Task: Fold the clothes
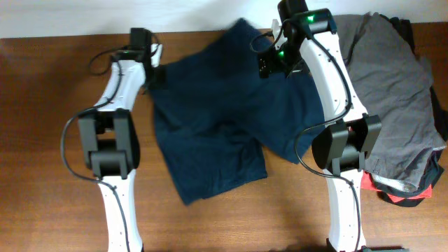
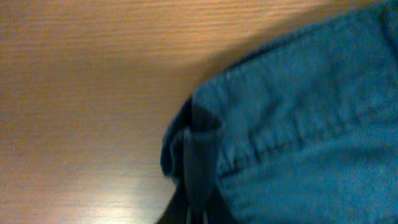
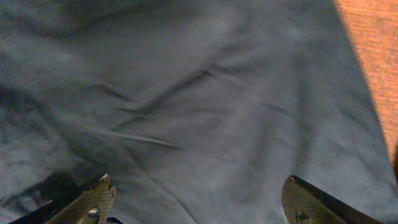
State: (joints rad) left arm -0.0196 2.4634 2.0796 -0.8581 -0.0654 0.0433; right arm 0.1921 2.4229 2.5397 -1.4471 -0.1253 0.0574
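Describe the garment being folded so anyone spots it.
On the table, look between the left arm and right arm. Navy shorts lie spread there. Only they are blue; the neighbouring pile is a grey garment over a red-and-black item.

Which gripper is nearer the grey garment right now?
Right. The right gripper is over the navy shorts near their far edge, close beside the grey garment. The left gripper sits at the shorts' opposite edge, with the shorts between it and the garment.
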